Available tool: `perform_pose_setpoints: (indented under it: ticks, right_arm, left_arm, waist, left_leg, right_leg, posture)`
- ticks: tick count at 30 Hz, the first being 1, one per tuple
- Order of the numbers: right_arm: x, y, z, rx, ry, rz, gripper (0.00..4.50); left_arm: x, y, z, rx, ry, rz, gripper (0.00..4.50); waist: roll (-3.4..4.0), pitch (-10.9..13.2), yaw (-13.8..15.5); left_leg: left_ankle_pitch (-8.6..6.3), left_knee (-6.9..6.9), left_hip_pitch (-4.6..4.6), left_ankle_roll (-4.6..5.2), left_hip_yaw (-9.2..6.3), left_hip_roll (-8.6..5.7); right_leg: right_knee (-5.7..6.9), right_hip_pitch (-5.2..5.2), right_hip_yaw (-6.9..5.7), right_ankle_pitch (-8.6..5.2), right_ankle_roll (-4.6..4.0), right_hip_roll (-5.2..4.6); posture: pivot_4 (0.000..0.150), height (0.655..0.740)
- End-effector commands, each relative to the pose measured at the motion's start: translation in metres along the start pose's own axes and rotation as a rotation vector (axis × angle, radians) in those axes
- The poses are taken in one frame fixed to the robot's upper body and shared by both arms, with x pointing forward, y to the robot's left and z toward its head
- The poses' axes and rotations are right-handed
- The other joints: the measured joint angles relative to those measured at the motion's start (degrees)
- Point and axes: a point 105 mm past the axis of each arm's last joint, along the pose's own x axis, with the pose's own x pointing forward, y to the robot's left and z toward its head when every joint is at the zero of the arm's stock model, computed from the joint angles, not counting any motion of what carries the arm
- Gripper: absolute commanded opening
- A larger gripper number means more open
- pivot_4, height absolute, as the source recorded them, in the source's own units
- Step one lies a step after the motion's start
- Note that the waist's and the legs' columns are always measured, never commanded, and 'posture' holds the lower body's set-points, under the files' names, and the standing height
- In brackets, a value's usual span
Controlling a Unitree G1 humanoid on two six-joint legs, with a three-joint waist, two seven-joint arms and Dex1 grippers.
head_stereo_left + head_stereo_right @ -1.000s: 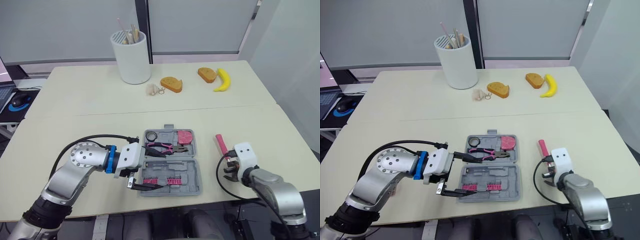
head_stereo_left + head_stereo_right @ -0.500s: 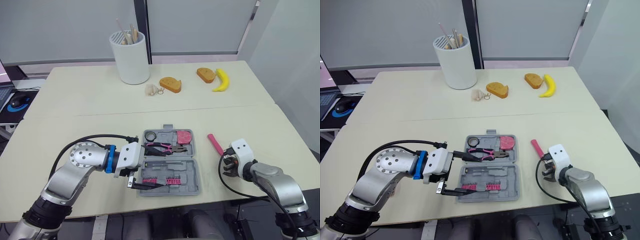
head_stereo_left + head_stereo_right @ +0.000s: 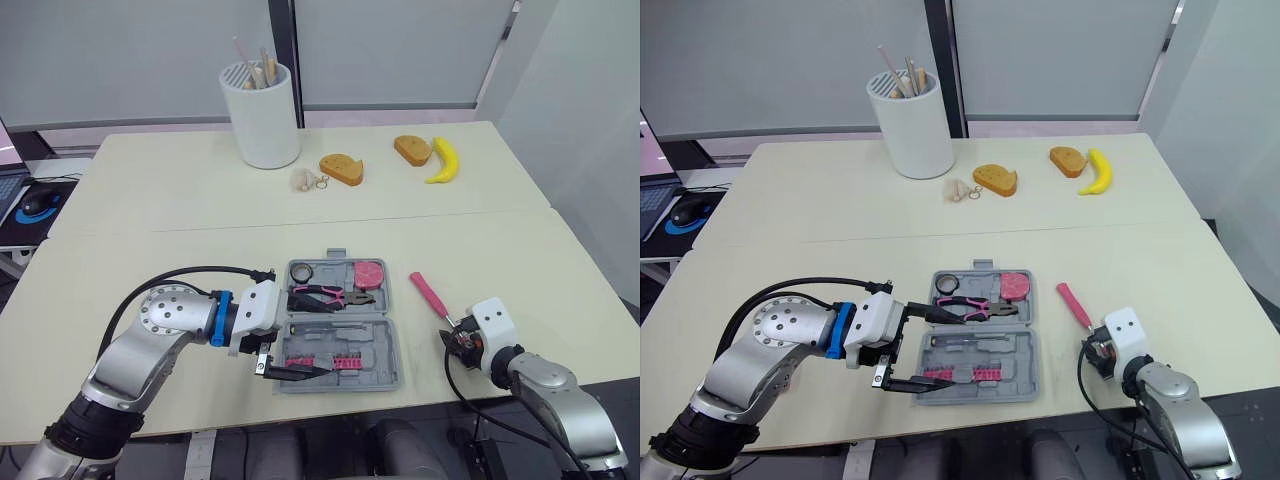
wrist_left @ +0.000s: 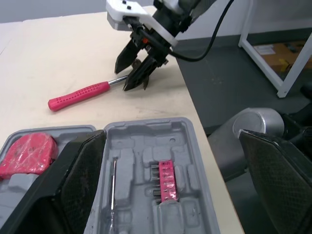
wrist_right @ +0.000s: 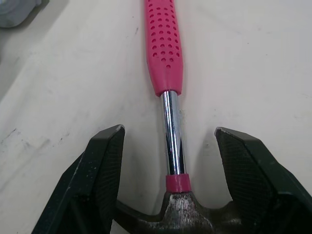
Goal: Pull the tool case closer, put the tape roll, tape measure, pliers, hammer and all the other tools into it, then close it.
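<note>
The grey tool case (image 3: 385,330) lies open near the table's front edge. It holds the tape roll (image 3: 303,270), the pink tape measure (image 3: 368,272), the pliers (image 3: 325,294) and a pink bit strip (image 4: 165,180). My left gripper (image 3: 322,340) stands open over the case's left half, with nothing between its fingers. The pink-handled hammer (image 3: 430,295) lies flat on the table to the right of the case. My right gripper (image 3: 452,340) is open at the hammer's head end, its fingers (image 5: 105,165) astride the steel shaft (image 5: 171,131) without touching it.
A white pot (image 3: 260,115) of sticks stands at the back. Beside it are two bread pieces (image 3: 342,168), (image 3: 413,149), a banana (image 3: 444,160) and a small pale item (image 3: 305,179). The table's front edge (image 3: 430,398) runs just below my right gripper.
My right gripper has opened and let go of the hammer, which now lies flat on the table. The right arm stayed in about the same place. The left arm has not moved.
</note>
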Motion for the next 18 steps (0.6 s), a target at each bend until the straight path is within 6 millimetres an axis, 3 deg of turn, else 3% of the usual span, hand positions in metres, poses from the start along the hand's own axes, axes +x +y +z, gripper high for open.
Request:
perform_pose_setpoints:
  ticks: [1,3,6,16,18]
  right_arm:
    - [-0.001,-0.006,0.006,-0.009,-0.028,-0.025,3.12]
    - [0.000,-0.007,0.005,0.008,-0.021,-0.031,3.12]
    - [-0.001,-0.004,0.005,0.041,-0.017,-0.022,2.63]
    - [-0.005,-0.009,0.008,0.016,-0.026,-0.034,0.43]
    - [-0.007,-0.010,0.010,-0.013,-0.030,-0.028,0.23]
  left_arm:
    - [-0.005,0.003,0.016,0.049,-0.042,0.007,4.50]
    - [-0.007,0.004,0.017,0.052,-0.040,0.010,4.50]
    - [-0.012,0.005,0.014,0.062,-0.014,0.014,4.50]
    - [-0.028,0.008,0.014,0.067,-0.002,0.069,4.50]
    - [-0.031,0.008,0.014,0.056,-0.002,0.083,4.50]
  waist:
    - [0.00,0.0,0.0]
    - [0.00,0.0,0.0]
    - [0.00,0.0,0.0]
    - [0.00,0.0,0.0]
    - [0.00,0.0,0.0]
  left_leg:
    - [0.00,0.00,-0.01,0.00,0.00,0.00]
    - [0.00,0.01,0.00,0.00,0.01,-0.02]
    - [0.00,0.00,0.00,0.00,0.01,-0.01]
    - [0.00,0.00,0.00,0.00,0.01,0.00]
    - [0.00,0.00,0.01,0.00,0.01,0.00]
  right_leg:
    - [0.00,0.00,0.00,0.00,0.00,0.00]
    - [-0.01,0.00,0.01,0.00,0.00,-0.01]
    - [-0.01,0.00,0.01,0.00,-0.01,-0.01]
    - [0.00,0.00,0.01,0.00,-0.01,-0.01]
    - [0.00,0.00,0.01,0.00,-0.01,-0.01]
  posture:
    - [0.150,0.7303]
    - [0.150,0.7303]
    - [0.150,0.7303]
    - [0.150,0.7303]
    - [0.150,0.7303]
